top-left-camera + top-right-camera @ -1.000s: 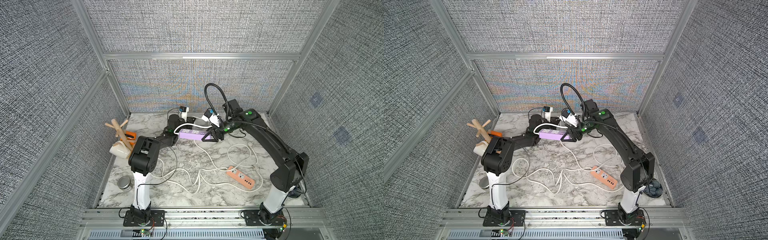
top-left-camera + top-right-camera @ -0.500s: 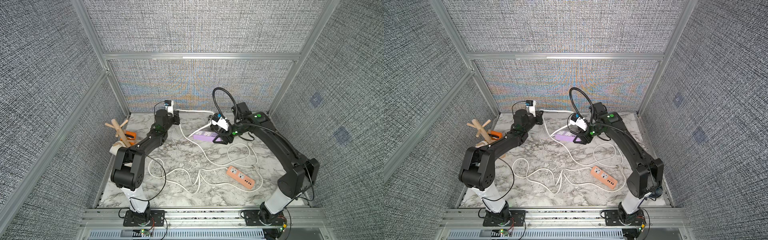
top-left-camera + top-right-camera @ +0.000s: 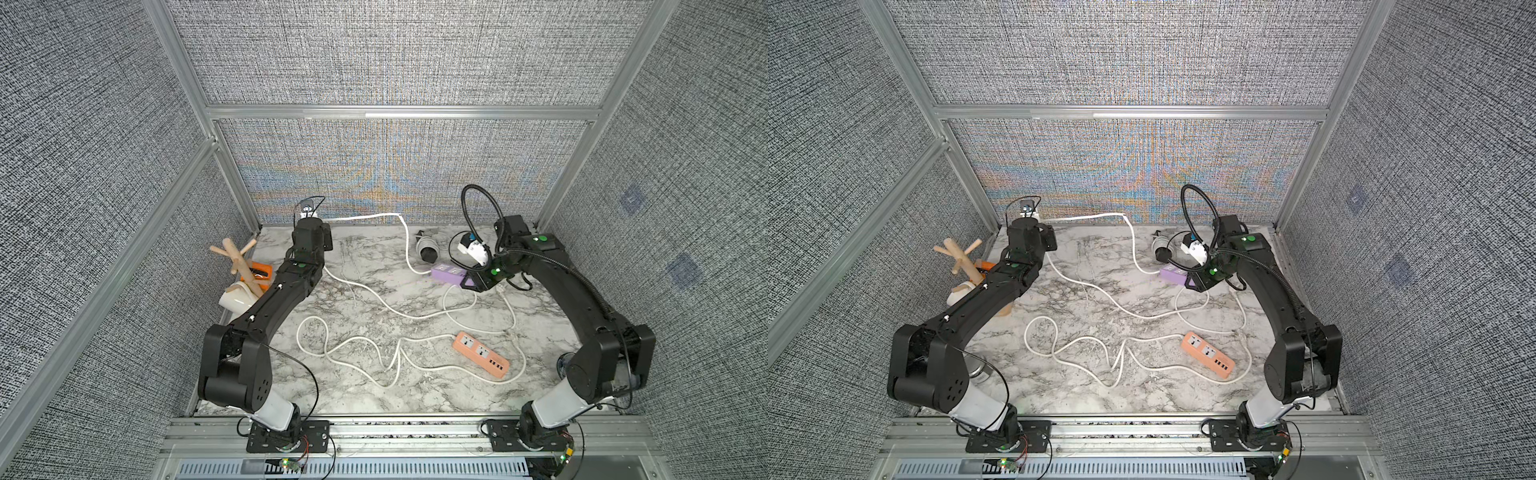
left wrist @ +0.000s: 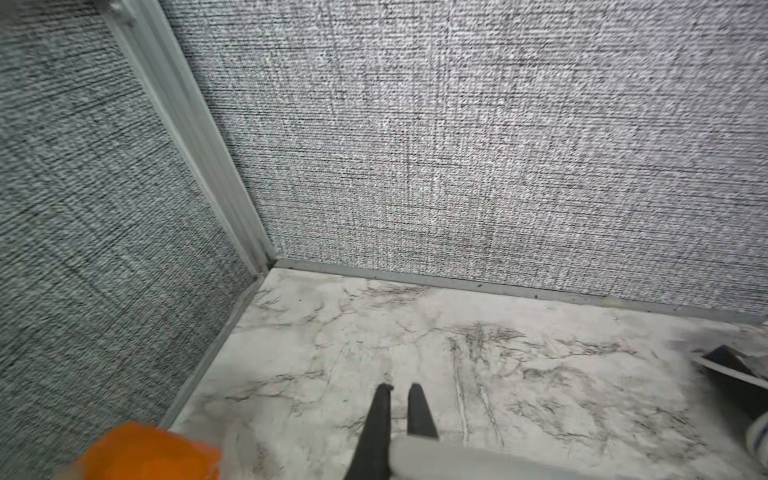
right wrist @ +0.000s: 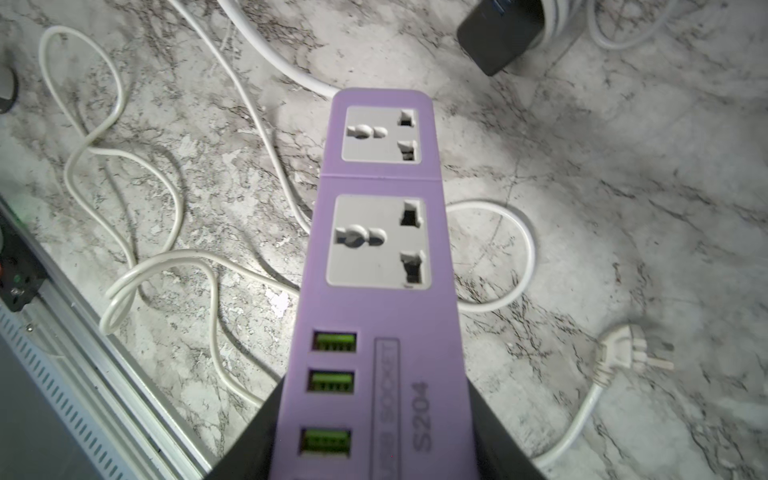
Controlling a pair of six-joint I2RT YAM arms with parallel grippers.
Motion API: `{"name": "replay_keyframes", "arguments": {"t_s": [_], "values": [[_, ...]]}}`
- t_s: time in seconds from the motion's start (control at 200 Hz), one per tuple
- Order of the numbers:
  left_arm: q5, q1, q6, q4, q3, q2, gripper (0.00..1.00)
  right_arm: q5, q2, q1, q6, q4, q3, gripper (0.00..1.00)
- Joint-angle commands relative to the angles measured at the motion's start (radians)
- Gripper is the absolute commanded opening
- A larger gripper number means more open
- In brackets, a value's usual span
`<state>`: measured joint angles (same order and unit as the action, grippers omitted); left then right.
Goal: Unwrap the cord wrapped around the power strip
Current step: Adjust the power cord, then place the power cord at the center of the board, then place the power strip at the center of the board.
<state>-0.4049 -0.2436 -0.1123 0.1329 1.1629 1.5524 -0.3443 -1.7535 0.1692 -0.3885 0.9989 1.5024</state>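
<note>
1. Purple plastic power strip sat at the back right of the marble-patterned table, near the rear wall. Its USB end was clamped in the right gripper, whose jaws were spread only as wide as the strip's body. It looked to be held slightly off the surface, though that was hard to confirm.
2. The left gripper was in the back left corner, jaws pinched together on the thin white cord. From there the cord ran along the rear wall and dropped to the strip's free end.
3. Risk — the cord spanned the two grippers with little slack. A further pull by the left arm would probably drag on the strip. With only the USB end pinched, the strip could twist or slip out of the grip.
4. Risk: the left gripper was close to the rear wall, so more travel that way could strike it.
5. Risk: the rest of the cord lay in loose loops near the flat orange power strip — careless slack could tangle there.
6. Orientation: the strip's long axis ran roughly side to side across the table in both top views, with the socket face up. The cord end pointed toward the left arm's side and the USB end toward the right arm.
7. In the right wrist view no turns of cord crossed its face, so the unwrapping seemed about done.
</note>
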Motion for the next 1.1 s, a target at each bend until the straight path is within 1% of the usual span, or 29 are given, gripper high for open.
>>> {"name": "replay_keyframes", "arguments": {"t_s": [0.0, 0.095, 0.245, 0.315, 0.39, 0.475, 0.616, 0.776, 0.906, 1.016, 1.091], "values": [[-0.106, 0.022, 0.031, -0.054, -0.015, -0.032, 0.0, 0.066, 0.012, -0.035, 0.047, -0.084, -0.029, 0.0], [-0.125, 0.034, 0.053, -0.068, -0.024, -0.059, 0.0, 0.101, 0.012, -0.069, 0.083, -0.113, -0.049, 0.0], [-0.204, 0.039, 0.109, -0.1, 0.0, -0.079, 0.0, 0.154, 0.01, -0.11, 0.143, -0.166, -0.061, 0.0], [-0.234, 0.043, 0.131, -0.114, 0.014, -0.087, 0.0, 0.17, 0.008, -0.12, 0.151, -0.197, -0.071, 0.0], [-0.243, 0.049, 0.14, -0.144, 0.032, -0.089, 0.01, 0.167, 0.001, -0.122, 0.149, -0.235, -0.082, 0.0], [-0.21, 0.052, 0.123, -0.207, 0.06, -0.075, 0.03, 0.144, -0.023, -0.122, 0.13, -0.279, -0.095, 0.0], [-0.091, 0.051, 0.06, -0.32, 0.088, -0.019, 0.07, 0.109, -0.098, -0.122, 0.084, -0.312, -0.096, 0.0], [0.029, 0.052, -0.003, -0.419, 0.108, 0.052, 0.09, 0.118, -0.164, -0.126, 0.028, -0.335, -0.089, 0.0], [0.089, 0.052, -0.034, -0.546, 0.169, 0.13, 0.11, 0.126, -0.209, -0.13, -0.004, -0.359, -0.078, 0.0], [0.129, 0.051, -0.026, -0.653, 0.233, 0.204, 0.15, 0.15, -0.243, -0.132, -0.02, -0.386, -0.07, 0.0], [0.147, 0.052, -0.011, -0.698, 0.263, 0.247, 0.23, 0.16, -0.262, -0.133, -0.029, -0.399, -0.074, 0.0]]}}
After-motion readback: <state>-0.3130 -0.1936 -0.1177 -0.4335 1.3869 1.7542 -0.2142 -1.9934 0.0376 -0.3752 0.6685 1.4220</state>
